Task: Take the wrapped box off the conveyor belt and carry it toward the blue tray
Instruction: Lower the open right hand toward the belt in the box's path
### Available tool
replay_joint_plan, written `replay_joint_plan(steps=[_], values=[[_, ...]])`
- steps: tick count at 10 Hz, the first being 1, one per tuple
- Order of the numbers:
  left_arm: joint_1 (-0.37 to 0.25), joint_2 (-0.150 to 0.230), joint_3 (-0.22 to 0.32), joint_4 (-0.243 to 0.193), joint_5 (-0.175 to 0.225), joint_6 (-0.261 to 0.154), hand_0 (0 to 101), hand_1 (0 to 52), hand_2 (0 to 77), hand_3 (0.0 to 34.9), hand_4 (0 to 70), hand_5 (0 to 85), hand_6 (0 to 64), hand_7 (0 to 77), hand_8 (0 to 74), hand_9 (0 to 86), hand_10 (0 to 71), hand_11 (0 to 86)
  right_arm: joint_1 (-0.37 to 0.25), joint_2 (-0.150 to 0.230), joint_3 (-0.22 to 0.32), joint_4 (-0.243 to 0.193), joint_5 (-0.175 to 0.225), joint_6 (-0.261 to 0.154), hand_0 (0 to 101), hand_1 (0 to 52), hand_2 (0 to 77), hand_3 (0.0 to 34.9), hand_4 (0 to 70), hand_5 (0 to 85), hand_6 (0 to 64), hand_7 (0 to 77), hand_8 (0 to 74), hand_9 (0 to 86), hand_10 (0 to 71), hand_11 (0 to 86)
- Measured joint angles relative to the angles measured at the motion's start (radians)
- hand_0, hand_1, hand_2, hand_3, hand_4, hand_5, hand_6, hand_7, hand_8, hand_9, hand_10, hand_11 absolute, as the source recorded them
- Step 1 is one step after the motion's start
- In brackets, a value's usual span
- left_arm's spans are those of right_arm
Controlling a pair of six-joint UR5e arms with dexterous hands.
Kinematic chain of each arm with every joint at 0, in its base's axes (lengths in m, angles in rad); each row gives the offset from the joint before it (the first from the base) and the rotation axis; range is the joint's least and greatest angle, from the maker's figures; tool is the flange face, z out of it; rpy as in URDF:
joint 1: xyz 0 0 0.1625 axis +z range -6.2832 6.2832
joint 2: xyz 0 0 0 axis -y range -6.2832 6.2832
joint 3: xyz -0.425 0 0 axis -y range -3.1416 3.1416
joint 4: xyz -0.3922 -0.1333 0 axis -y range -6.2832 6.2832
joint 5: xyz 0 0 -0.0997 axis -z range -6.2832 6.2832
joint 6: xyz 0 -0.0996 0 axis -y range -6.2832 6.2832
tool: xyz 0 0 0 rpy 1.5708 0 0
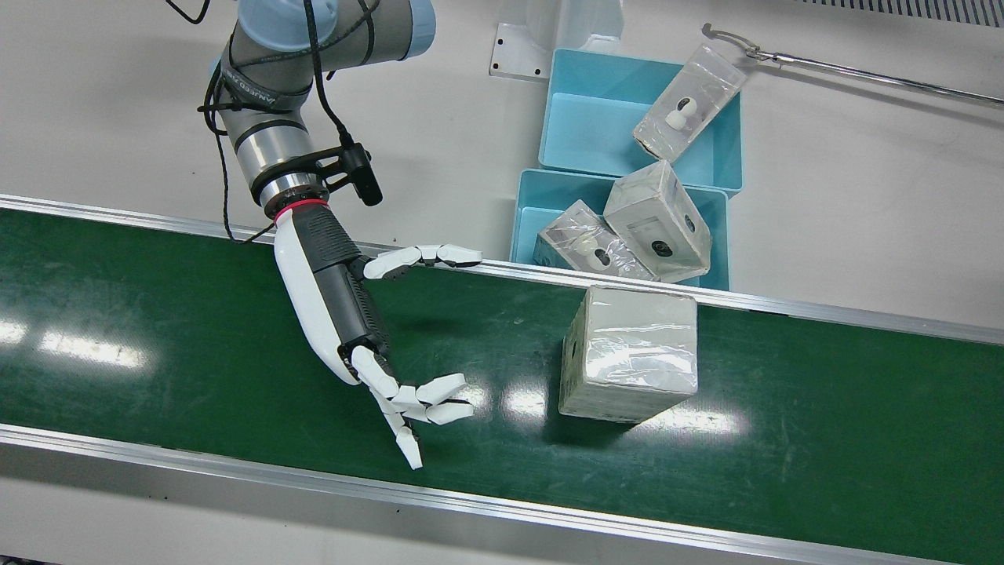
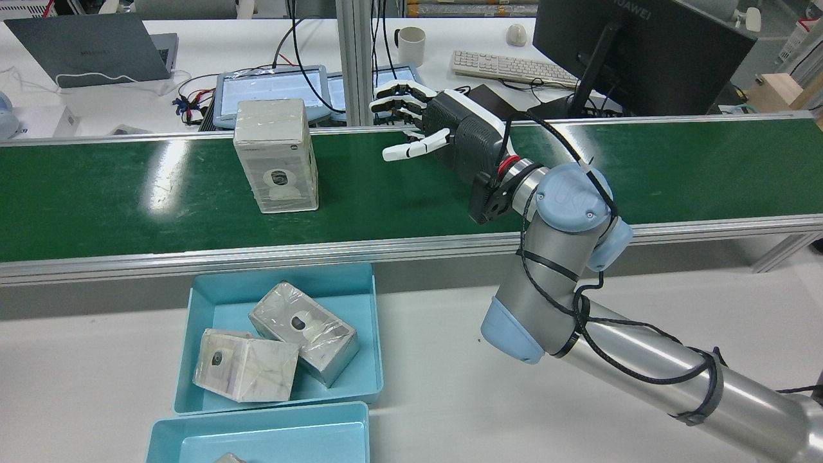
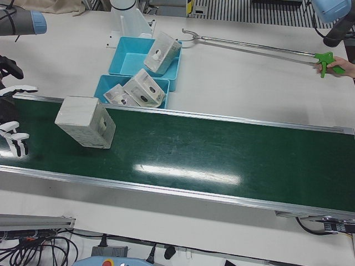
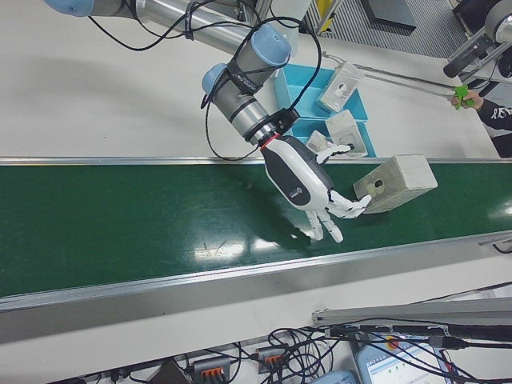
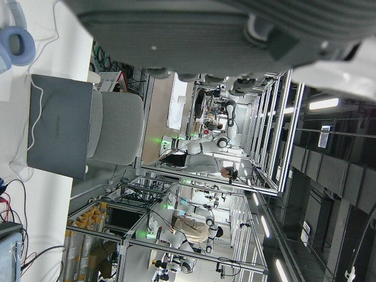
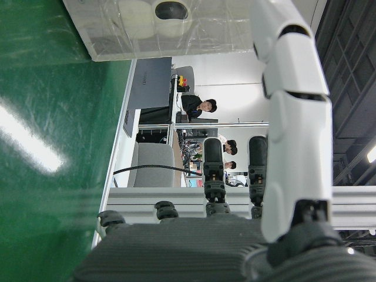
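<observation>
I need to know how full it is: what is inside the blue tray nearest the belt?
Two wrapped boxes lie in the tray, one leaning on the other. Part of the floor shows bare; what is under the boxes is hidden.

Bkgd desks w/ white tops: open grey laptop (image 2: pixel 96 48) far left, mug (image 2: pixel 411 45), keyboard (image 2: pixel 511 66) and black monitor (image 2: pixel 636 54) on the right. Aluminium post (image 2: pixel 350 61) between desks. Ceiling strip lights glared on shiny surfaces.
</observation>
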Motion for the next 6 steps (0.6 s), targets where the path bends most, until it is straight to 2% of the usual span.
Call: replay_joint_plan(steps=[1,2,6], values=[[0.000,0.000,0.000,0.000,0.000,0.000,0,0.0,1.1,0.0,0.0,1.1,0.0,0.0,0.0,0.0,0.5,0.0,0.000,-0.001,0.000,0.000,0.000,0.000,49,16.4,18.0,26.2,9.8,37.1,6.5,28.4,0.0,6.5,0.0,1.6],[0.000,0.000,0.000,0.000,0.000,0.000,0,0.0,1.1,0.0,0.0,1.1,0.0,0.0,0.0,0.0,0.5,0.0,0.000,-0.001,-0.001,0.000,0.000,0.000,49,16.4,19.1,27.4,10.4,37.1,5.5,28.4,0.0,4.9,0.0,1.6],[0.000,0.000,0.000,0.000,0.000,0.000,0,0.0,0.5,0.0,0.0,1.1,0.0,0.0,0.0,0.0,0.5,0.0,-0.001,-0.002,-0.001,0.000,-0.001,-0.001,49,16.4,19.1,27.4,12.0,37.1,5.5,28.4,0.0,6.0,0.0,1.6]])
